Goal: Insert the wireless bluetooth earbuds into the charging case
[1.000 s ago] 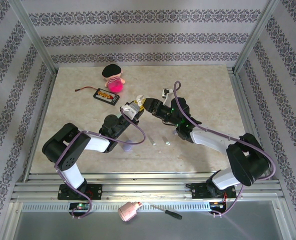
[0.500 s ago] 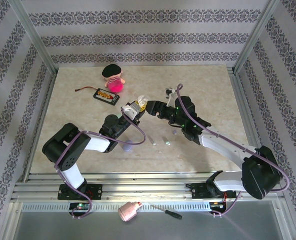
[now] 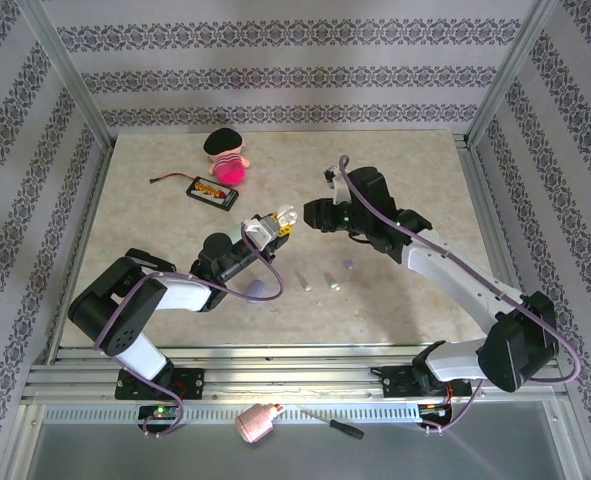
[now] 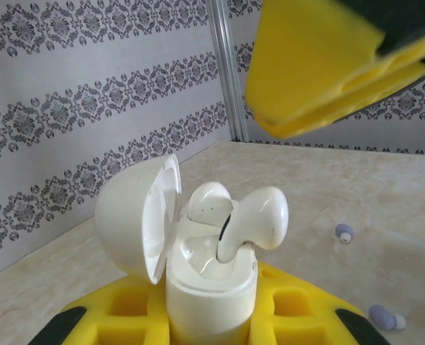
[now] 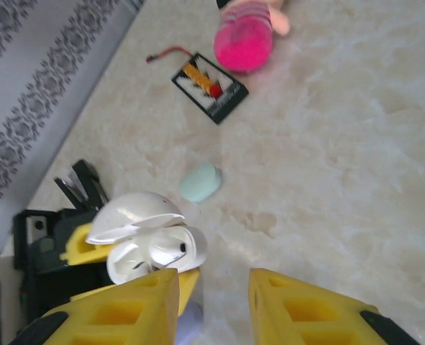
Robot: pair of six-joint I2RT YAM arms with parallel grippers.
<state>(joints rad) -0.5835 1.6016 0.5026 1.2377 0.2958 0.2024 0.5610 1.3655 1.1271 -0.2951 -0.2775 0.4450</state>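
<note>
The left gripper (image 3: 271, 224) is holding the white charging case (image 4: 211, 287) up off the table (image 3: 425, 180), close to the middle. Its jaws are squeezing the bottom of the case. That is making the case stand up straight, with its lid (image 4: 136, 215) flipped open to the left, so the holes on top are easy for the other arm to reach.

2 white earbuds are sitting in the case. 1 bud (image 4: 206, 203) is looking snug in its hole. The other bud (image 4: 254, 215) is leaning and poking up high (I think it is not pushed all the way in yet).

The right gripper (image 5: 212, 284) is hovering just to the right of the case and a little above it. Its jaws are apart and nothing is between them. I think it is waiting there so it can press the leaning bud down.

More tiny buds are lying loose on the table, nearer than the case and to its right. 2 pale ones (image 3: 305, 284) (image 3: 332, 283) are lying side by side, and 1 lilac bud (image 4: 344, 232) is lying close by.
</note>
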